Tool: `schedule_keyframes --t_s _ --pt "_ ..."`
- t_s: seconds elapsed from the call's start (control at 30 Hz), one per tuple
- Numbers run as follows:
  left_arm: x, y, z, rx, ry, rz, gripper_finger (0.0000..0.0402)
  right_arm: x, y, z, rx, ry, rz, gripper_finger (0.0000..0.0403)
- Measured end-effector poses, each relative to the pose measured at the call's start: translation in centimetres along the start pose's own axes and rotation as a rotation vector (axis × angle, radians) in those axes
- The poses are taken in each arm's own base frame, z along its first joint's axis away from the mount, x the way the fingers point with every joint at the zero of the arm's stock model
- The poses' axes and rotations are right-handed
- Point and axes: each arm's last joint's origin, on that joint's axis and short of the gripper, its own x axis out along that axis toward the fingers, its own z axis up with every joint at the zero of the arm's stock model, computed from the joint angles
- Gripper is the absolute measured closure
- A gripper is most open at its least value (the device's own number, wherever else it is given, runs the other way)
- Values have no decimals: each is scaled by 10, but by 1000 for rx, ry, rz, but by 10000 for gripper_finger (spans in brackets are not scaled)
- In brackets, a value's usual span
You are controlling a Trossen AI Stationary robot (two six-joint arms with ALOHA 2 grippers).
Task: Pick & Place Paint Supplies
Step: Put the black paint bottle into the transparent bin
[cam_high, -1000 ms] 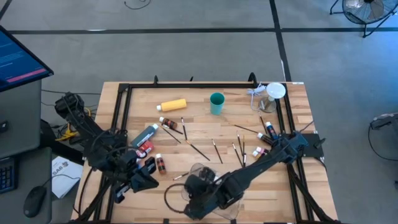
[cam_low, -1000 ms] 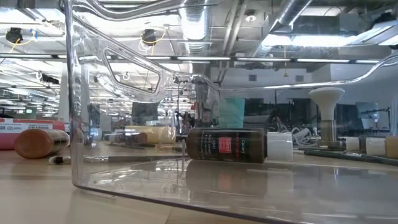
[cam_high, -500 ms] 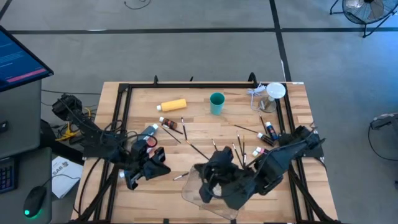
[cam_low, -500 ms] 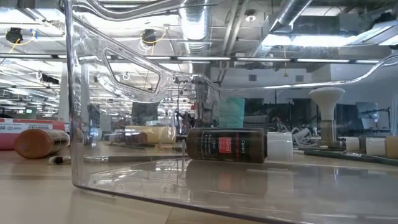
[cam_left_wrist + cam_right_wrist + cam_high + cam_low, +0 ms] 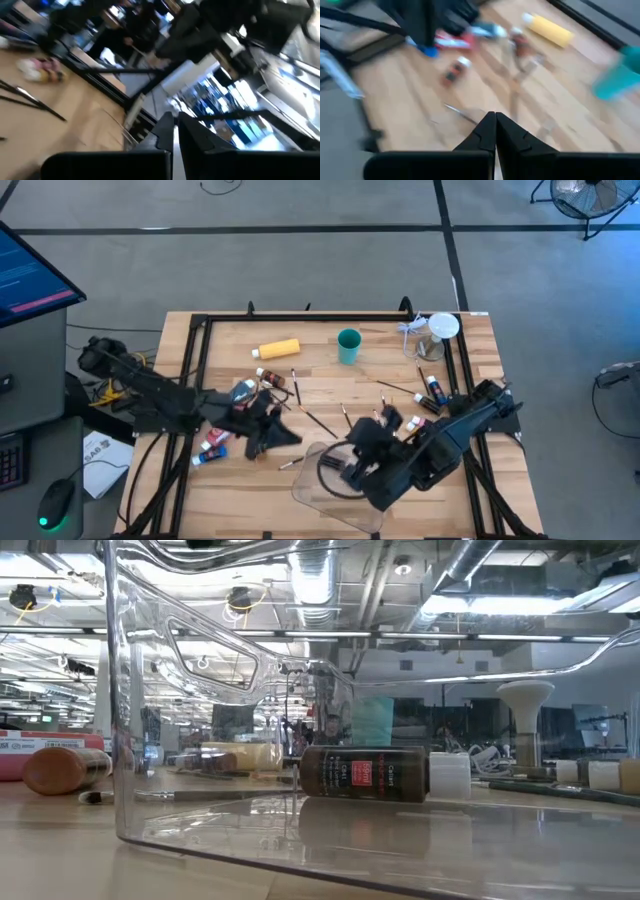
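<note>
While hanging over the table [image 5: 470,340], clenched on nothing: left gripper [image 5: 175,119] with fingers pressed together, right gripper [image 5: 495,117] likewise pinched to a point and empty. Ahead of the right gripper, lying flat on the wood: one thin brush [image 5: 462,114] nearest, then brown bottle [image 5: 455,71], red and blue tubes [image 5: 447,42] and, farthest, yellow bottle [image 5: 551,30]. Off to one side, teal cup [image 5: 620,80]. Near the left gripper, loose brushes [image 5: 320,423]. Beneath the right arm, clear tray [image 5: 120,740], with white-capped bottle [image 5: 365,773] seen through its wall
</note>
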Motion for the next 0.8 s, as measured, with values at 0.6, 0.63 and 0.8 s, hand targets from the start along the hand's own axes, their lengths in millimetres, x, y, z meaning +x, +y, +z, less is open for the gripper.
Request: schedule_keyframes --t_s 0.6,0.63,0.8 --pt "2 62 51 -92 24 112 400 5 -60 48 -291 25 -4 403" --pt "2 62 52 -86 22 111 400 5 -61 49 -289 20 10 403" --pt "2 63 54 -47 16 115 400 11 -52 32 -294 -5 99 403"
